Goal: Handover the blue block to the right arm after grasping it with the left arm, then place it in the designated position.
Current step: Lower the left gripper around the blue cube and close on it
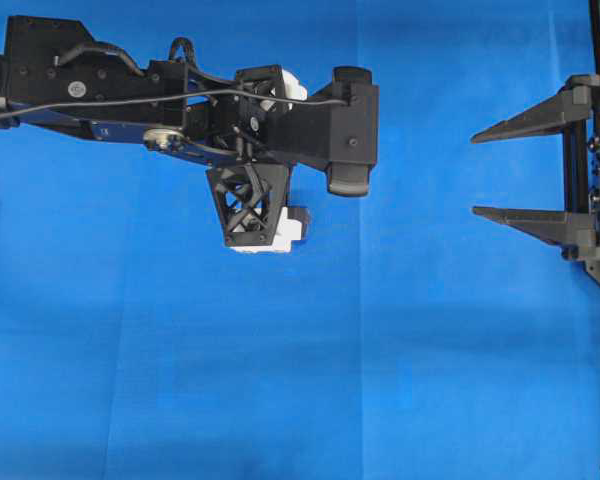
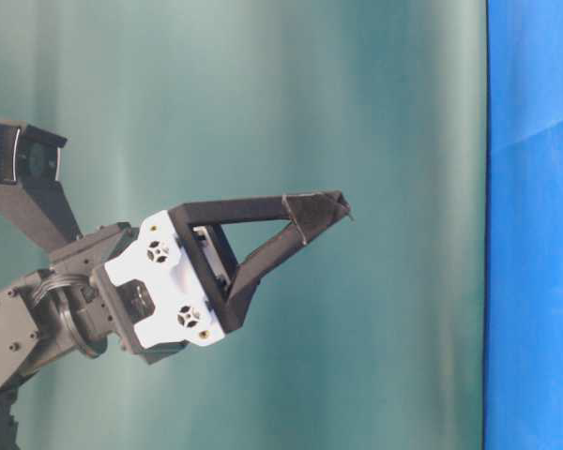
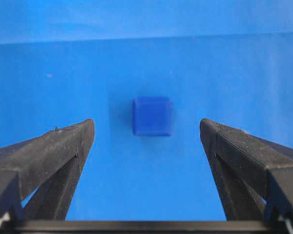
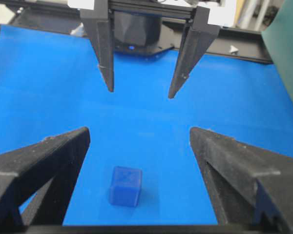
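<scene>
In the right wrist view, the right tool [image 4: 139,141] stands wide and released, its two black fingers [image 4: 44,161] framing the bottom of the picture with nothing between them but cloth and the block. The block [image 4: 125,186] sits on the blue cloth [image 4: 39,87] of the tabletop, inside the span of those fingers but touching neither, a little nearer the finger on the picture's left. Farther off in that view, the left tool [image 4: 139,91] hangs tips down over the cloth, its fingers spread and empty, with white base blocks at the top of the picture. A green backdrop [image 4: 288,53] shows at the right edge.

In the left wrist view, the left tool's fingers [image 3: 53,151] stand well apart at the bottom corners, released. The block [image 3: 153,116] lies on the cloth beyond and between them, roughly centred in the gap and clear of both.

From overhead, the left arm [image 1: 90,85] reaches in from the picture's left, its tool [image 1: 265,160] pointing down and hiding the cloth below it; the block cannot be seen here. The right tool [image 1: 475,175] sits at the right edge, pointing left, its fingers parted and well apart from the left arm.

The table-level view shows the left tool [image 2: 342,208] side-on before the green backdrop, with nothing held.
</scene>
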`<control>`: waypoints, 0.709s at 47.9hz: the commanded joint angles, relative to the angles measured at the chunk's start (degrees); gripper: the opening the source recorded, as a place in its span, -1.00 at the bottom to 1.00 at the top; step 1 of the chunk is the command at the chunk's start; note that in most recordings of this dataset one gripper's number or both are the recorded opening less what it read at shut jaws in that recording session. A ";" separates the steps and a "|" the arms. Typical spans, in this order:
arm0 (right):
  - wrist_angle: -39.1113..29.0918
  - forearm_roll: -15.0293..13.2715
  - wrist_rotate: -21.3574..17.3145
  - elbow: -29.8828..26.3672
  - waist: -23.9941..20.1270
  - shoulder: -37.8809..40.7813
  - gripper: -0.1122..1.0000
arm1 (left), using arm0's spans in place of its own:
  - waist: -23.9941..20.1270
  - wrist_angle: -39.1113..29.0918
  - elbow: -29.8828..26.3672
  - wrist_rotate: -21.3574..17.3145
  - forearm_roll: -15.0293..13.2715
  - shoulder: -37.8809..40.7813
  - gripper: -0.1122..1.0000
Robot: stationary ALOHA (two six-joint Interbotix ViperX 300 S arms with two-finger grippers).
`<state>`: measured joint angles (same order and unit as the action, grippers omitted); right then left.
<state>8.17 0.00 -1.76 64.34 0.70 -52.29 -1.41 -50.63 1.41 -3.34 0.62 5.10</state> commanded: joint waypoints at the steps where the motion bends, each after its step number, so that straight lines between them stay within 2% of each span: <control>1: 0.09 0.18 -0.09 -1.58 0.09 0.26 0.94 | 0.09 0.53 -0.26 0.09 0.09 -0.79 0.87; 11: 0.09 0.18 -0.09 -1.49 0.09 0.97 0.94 | 0.09 2.99 2.29 1.14 0.18 -0.79 0.87; 19: 0.00 0.18 -0.09 -1.41 0.09 1.49 0.94 | 0.35 6.59 5.89 2.55 0.18 0.00 0.87; 34: 0.26 0.18 -0.09 -1.32 0.09 1.85 0.94 | 0.44 14.94 10.63 2.81 0.09 2.55 0.87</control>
<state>8.00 0.00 -1.76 64.34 0.70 -50.80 -1.05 -37.62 12.13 -0.44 0.62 8.35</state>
